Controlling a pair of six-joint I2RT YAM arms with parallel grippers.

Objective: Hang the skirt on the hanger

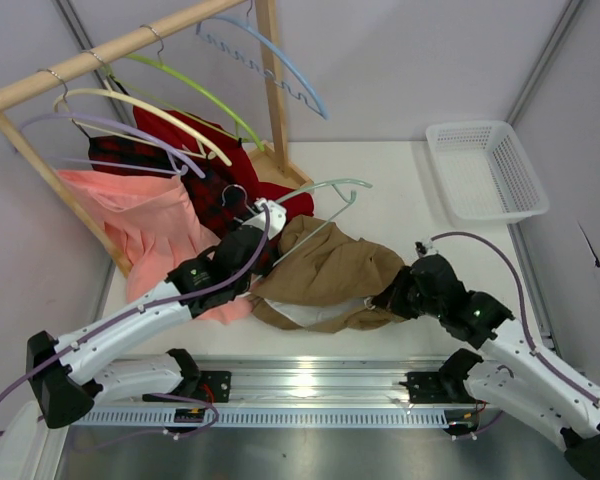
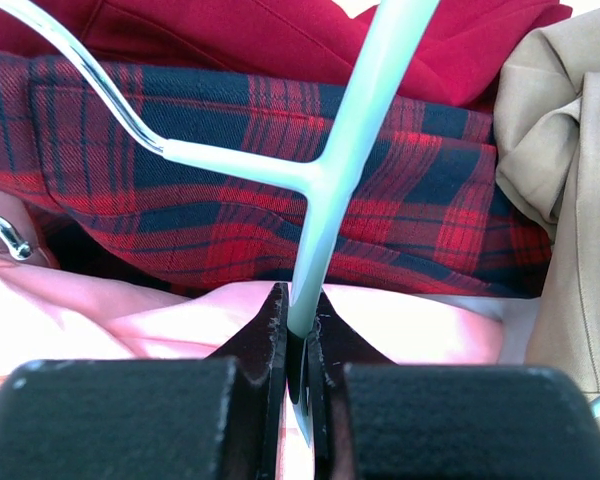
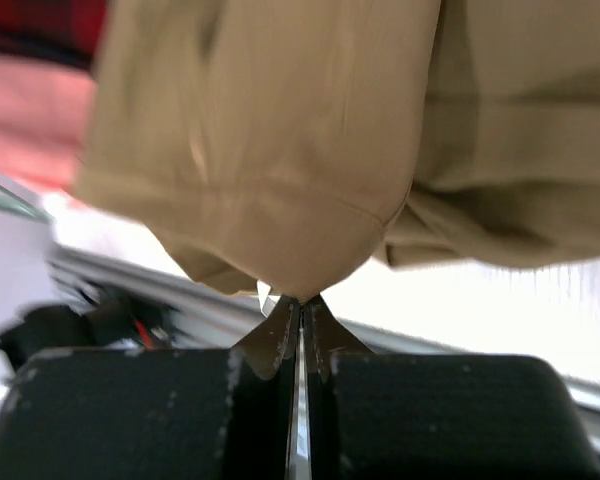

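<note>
**Entry 1: left pincer** point(image 2: 300, 325). Clenched on the hanger point(image 2: 352, 130). My jaws press flat on its pale sage stem, just below the fork where a side branch runs into the silver wire hook.

**Entry 2: right pincer** point(image 3: 298, 305). Clenched on the skirt point(image 3: 280, 150). The tips meet on the lowest point of a folded edge. The bite looks thin, little more than a corner of cloth.

**Entry 3: skirt.** Tan-brown and crumpled in a heap on the counter point(image 1: 400, 180) between my two arms. The hanger's far end lies over its upper edge and its right edge is at my right pincer. It is not yet on the hanger.

**Entry 4: neighbours.** A plaid skirt point(image 2: 180, 200), a red garment point(image 2: 280, 40) and a salmon-pink garment point(image 2: 110, 330) lie directly under the held hanger. A wooden rack point(image 1: 110, 50) stands behind them and a white basket point(image 1: 485, 170) sits far right.

**Entry 5: hazards, as I judge them.**
- **Slip:** so small a pinch may pull free once the skirt's weight hangs from it.
- **Swivel:** I hold the hanger by one narrow stem, so cloth dragging across it could turn it in my jaws.
- **Snag:** the hanger sits close over the plaid skirt, and its bar or hook might catch that cloth and lift the wrong garment.
- **Wrong fold:** the skirt is bunched and I cannot make out its waistband. The hanger arm could enter a stray fold instead of the waist and leave the skirt lopsided.
</note>
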